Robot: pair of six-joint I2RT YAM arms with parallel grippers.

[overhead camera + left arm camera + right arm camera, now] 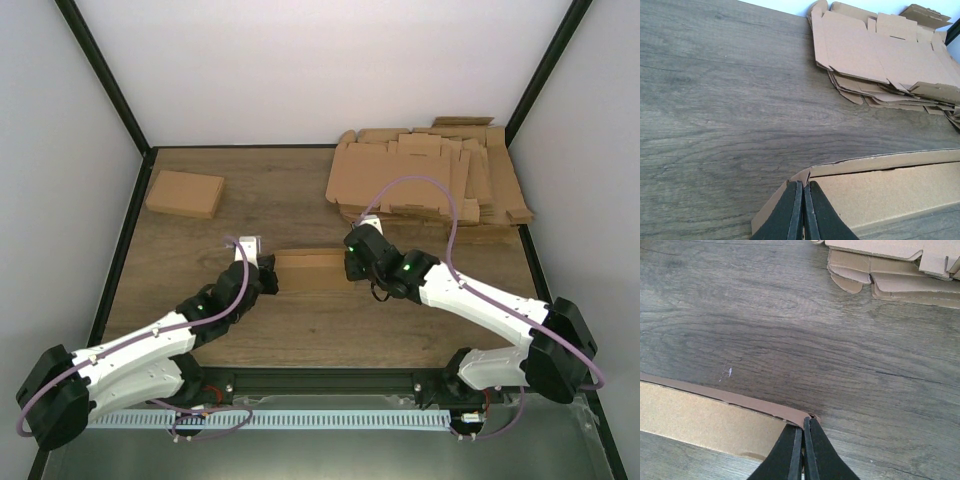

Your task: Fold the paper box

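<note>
The paper box [312,270] is a shallow brown cardboard tray held up above the middle of the wooden table, between my two grippers. My left gripper [268,278] is at its left end. In the left wrist view its black fingers [803,183] are pressed together on the end wall at the corner of the box [890,190]. My right gripper [352,262] is at the right end, shut in the same way [803,419] on the corner where the box rim [740,401] ends. The box's long walls stand upright.
A thick, untidy pile of flat cardboard sheets [430,180] lies at the back right, also seen in the wrist views [880,55] [900,275]. A closed folded box [184,193] rests at the back left. White walls enclose the table on three sides.
</note>
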